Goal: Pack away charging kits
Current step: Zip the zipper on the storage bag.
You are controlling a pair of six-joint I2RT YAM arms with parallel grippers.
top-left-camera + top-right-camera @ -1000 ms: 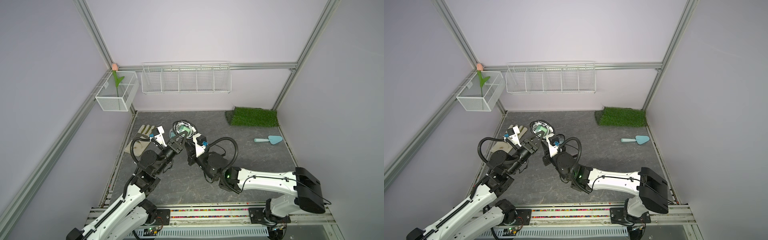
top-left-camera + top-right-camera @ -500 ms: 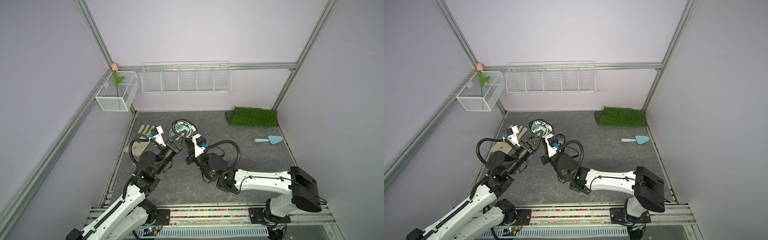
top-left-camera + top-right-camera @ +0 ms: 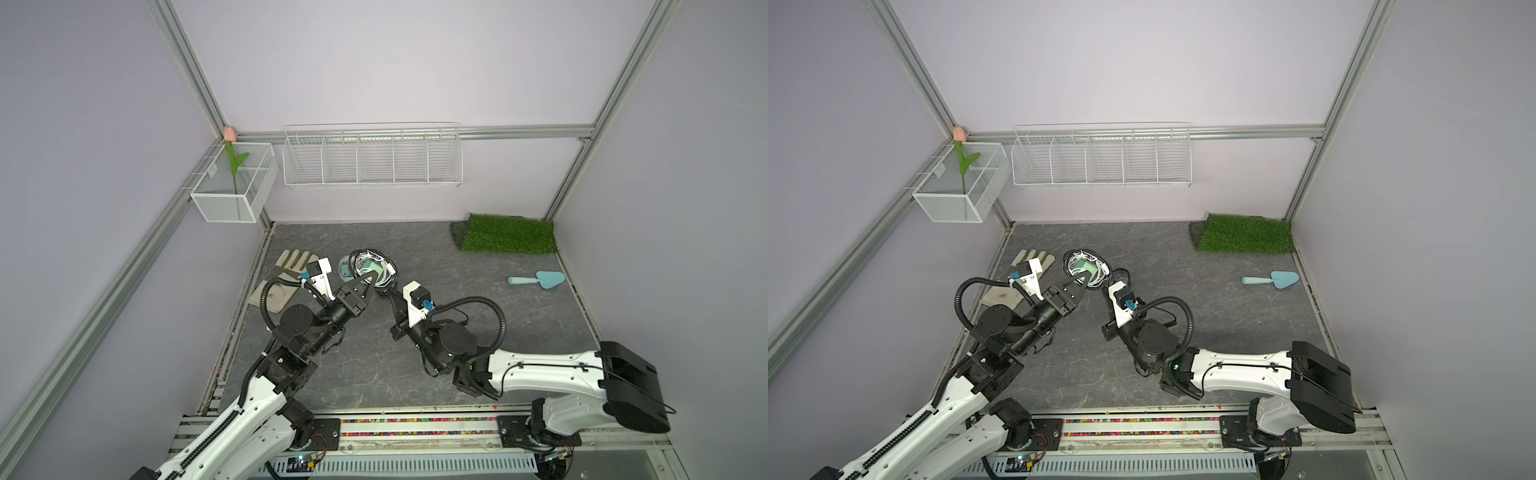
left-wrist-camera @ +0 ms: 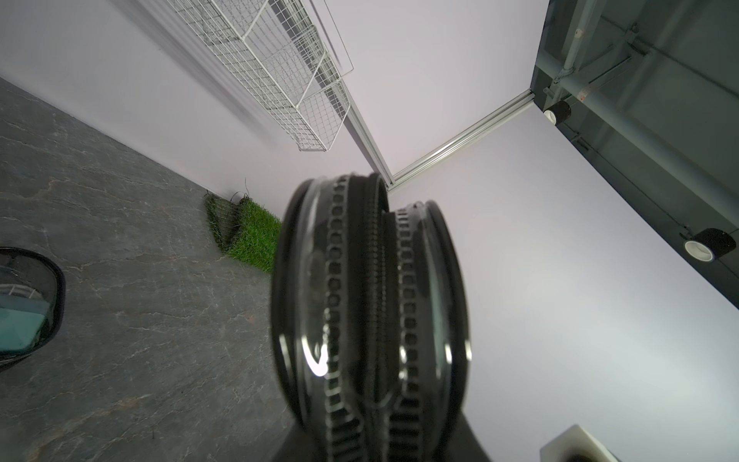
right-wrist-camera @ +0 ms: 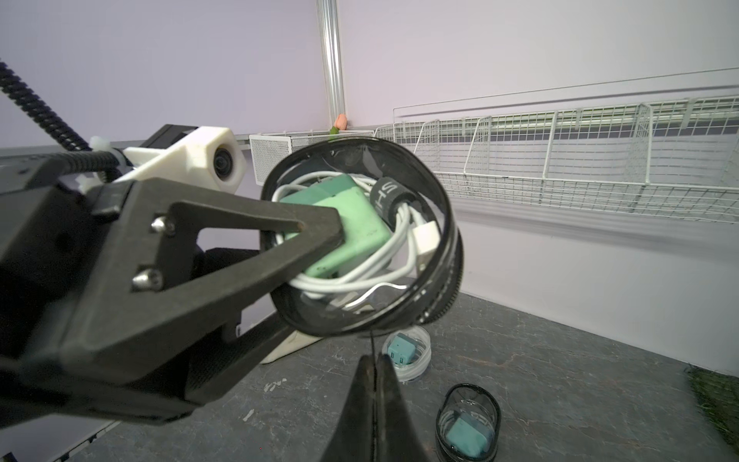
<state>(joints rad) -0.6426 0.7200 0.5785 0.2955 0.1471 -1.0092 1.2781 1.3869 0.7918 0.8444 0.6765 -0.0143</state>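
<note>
My left gripper (image 3: pixel 367 278) is shut on a round black-rimmed clear case (image 5: pixel 404 298) and holds it up off the floor. Its upper finger (image 5: pixel 240 236) lies across the case's face. Inside sit a mint-green charger block (image 5: pixel 356 224) and a coiled white cable (image 5: pixel 402 240). In the left wrist view the case (image 4: pixel 368 320) shows edge-on, its zipper partly apart. My right gripper (image 5: pixel 376 362) sits just under the case, shut on a thin black zipper pull hanging from it. In a top view the same gripper (image 3: pixel 1105 286) is beside the case (image 3: pixel 1086 269).
A white-rimmed case (image 5: pixel 420 366) and a black-rimmed case (image 5: pixel 468 424), each with a teal block, stand on the floor below. A glove (image 3: pixel 286 274) lies left, a trowel (image 3: pixel 538 279) and grass mat (image 3: pixel 507 233) right. Wire baskets (image 3: pixel 372 158) hang on the back wall.
My right gripper's jaws have closed under the held case. The left gripper keeps the case where it was.
</note>
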